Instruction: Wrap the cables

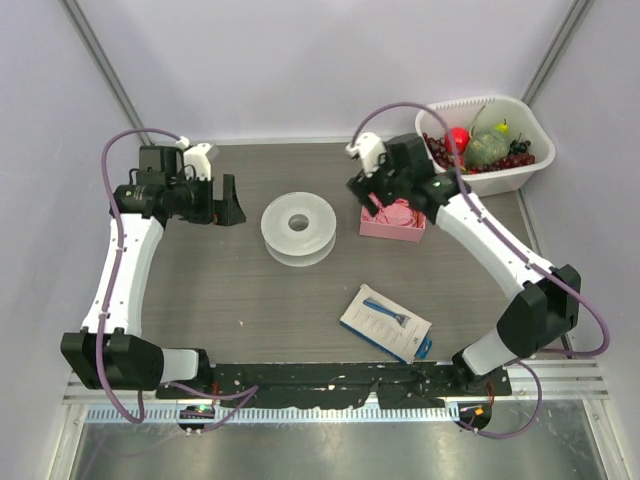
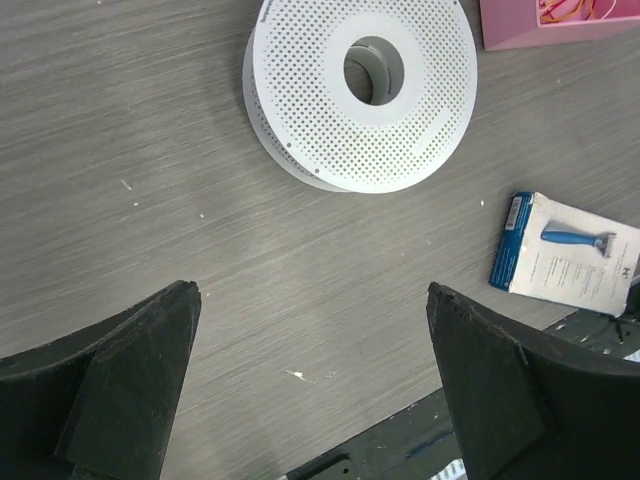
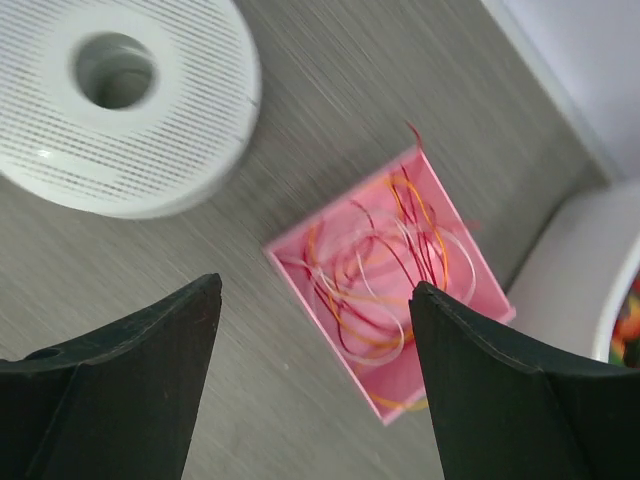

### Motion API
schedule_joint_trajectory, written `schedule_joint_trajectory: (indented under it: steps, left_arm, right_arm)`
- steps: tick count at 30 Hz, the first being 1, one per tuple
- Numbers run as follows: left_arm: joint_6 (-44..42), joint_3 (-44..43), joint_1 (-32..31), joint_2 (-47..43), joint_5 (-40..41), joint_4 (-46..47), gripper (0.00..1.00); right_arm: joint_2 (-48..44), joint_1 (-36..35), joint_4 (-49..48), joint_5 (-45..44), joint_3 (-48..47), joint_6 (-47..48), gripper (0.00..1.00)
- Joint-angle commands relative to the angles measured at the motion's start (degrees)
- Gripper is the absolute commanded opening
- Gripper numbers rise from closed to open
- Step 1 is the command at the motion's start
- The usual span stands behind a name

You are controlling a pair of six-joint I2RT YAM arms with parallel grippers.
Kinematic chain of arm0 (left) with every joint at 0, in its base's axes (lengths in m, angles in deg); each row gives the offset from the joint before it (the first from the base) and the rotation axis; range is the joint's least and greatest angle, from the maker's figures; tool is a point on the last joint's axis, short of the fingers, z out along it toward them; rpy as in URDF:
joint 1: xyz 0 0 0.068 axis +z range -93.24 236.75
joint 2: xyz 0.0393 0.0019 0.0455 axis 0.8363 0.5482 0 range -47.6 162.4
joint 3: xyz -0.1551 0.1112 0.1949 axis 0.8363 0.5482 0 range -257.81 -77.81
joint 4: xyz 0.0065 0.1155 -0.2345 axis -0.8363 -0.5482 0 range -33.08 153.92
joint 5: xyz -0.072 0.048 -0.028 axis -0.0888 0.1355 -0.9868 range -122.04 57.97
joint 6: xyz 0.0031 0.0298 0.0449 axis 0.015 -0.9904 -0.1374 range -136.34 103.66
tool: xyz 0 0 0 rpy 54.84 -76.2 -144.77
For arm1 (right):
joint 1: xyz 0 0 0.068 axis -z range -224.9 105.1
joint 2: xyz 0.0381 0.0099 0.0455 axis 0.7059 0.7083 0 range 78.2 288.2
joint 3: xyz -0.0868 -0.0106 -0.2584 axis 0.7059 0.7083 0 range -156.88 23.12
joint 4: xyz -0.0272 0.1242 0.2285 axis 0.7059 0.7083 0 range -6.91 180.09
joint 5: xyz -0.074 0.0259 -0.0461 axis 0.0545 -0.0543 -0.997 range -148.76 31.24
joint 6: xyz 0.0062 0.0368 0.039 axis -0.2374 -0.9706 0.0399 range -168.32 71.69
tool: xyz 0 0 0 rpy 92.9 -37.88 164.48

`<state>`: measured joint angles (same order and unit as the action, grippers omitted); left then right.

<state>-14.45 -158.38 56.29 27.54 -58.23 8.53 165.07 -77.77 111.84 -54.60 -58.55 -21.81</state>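
Grey wood-grain table (image 1: 200,290) under white walls carries everything. Left of the white perforated spool (image 1: 297,228), the left gripper (image 1: 232,202) hangs with its jaws spread wide and nothing between them. Nearer the arm bases than the spool and a little to its right lies a carded blue razor (image 1: 385,322). Just right of the spool sits a pink tray (image 3: 300,262) holding the cables (image 3: 375,270), a loose red-orange tangle. The right gripper (image 3: 315,288) hovers above it, jaws apart, holding nothing. Farther right of the spool stands a white basket (image 1: 530,120) of fruit.
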Motion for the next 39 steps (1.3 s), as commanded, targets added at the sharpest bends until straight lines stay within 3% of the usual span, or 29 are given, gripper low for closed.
schedule_joint_trajectory:
  steps: [1, 6, 17, 27, 34, 39]
  left_arm:
    - [-5.93, -3.27, -3.39, 1.15, 4.92, -1.38, 1.0]
    - [-4.27, -3.45, -4.63, 2.65, 4.75, 0.11, 1.0]
    - [-2.33, -0.81, -5.16, 2.21, 3.43, 3.01, 1.0]
    - [-2.95, 0.6, -5.16, 1.94, 0.36, 3.19, 1.0]
    - [-2.59, -0.55, -5.07, 3.35, -0.79, 3.37, 1.0]
    - [-2.68, -0.37, -5.15, 3.35, -1.58, 3.19, 1.0]
  right_arm:
    - [0.49, 10.34, 8.77, 6.21, -4.2, -9.7, 0.79]
    - [4.26, 18.26, 8.34, 5.85, -4.99, -19.27, 0.75]
    - [14.2, 18.89, 1.22, 6.91, -6.75, -28.08, 0.66]
    - [11.92, 21.43, 3.06, 4.89, -2.88, -16.76, 0.65]
    - [13.5, 21.87, 5.88, 5.33, -5.17, -14.11, 0.65]
    - [14.91, 22.67, 7.81, 10.41, -6.84, -13.14, 0.65]
